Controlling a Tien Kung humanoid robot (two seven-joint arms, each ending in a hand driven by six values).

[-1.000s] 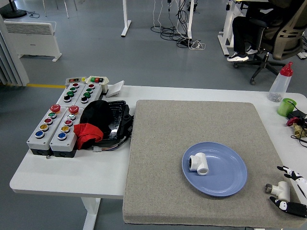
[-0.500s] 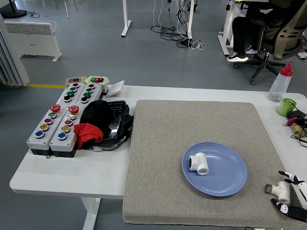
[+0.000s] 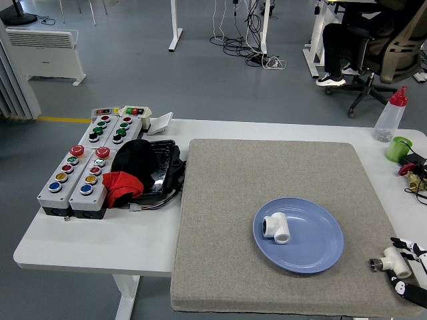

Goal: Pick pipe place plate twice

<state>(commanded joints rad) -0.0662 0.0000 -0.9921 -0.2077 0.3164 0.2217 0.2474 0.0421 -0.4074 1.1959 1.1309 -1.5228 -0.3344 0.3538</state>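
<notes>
One pipe fitting [image 3: 276,228] already sits on the blue plate [image 3: 313,250], left of its centre, so I count the first placement done. The second pipe [image 3: 393,261] lies at the lower right of the frame, on the grey mat [image 3: 253,200] covering the surface, right of the plate. My right hand [image 3: 408,270] is on it, fingers [image 3: 405,243] closing around it. Lift and carry remain.

- The grey mat [image 3: 267,200] lies bare left of and beyond the blue plate [image 3: 313,250].
- A white pipe fitting [image 3: 276,228] fills the plate's left part; its right part is free.
- Button boxes [image 3: 83,170] and a black-and-red bundle [image 3: 137,173] crowd the tabletop's [image 3: 93,243] left.
</notes>
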